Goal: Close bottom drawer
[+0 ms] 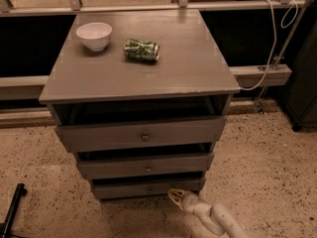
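The bottom drawer (148,188) is the lowest and narrowest grey drawer of the cabinet, with a small round knob (150,189). Only a thin dark gap shows above its front. My gripper (174,197) is low on the floor at the drawer's right end, its pale fingertips right at the lower edge of the front. My white arm (218,220) reaches in from the bottom right.
The mid drawer (146,166) and the top drawer (143,135) stick out further. On the cabinet top (188,68) are a white bowl (94,35) and a crushed green can (141,50). A black bar (12,209) is at bottom left. Speckled floor lies on the right.
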### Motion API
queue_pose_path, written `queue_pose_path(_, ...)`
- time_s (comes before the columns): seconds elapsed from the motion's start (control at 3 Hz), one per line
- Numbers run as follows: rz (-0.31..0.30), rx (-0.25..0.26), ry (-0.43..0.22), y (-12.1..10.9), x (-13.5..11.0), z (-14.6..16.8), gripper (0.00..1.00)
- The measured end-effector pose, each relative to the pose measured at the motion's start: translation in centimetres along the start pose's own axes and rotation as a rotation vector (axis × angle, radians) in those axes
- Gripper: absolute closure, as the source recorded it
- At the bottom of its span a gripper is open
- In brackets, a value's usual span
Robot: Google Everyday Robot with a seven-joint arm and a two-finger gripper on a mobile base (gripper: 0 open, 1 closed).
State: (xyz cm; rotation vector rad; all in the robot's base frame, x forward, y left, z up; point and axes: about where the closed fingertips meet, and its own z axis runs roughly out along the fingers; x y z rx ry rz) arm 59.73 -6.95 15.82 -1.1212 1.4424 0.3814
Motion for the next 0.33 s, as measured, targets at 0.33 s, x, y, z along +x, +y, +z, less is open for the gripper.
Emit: queue_pose_path(0.33, 0.027, -0.078, 0.066, 3.58, 3.69, -5.95, 1.00)
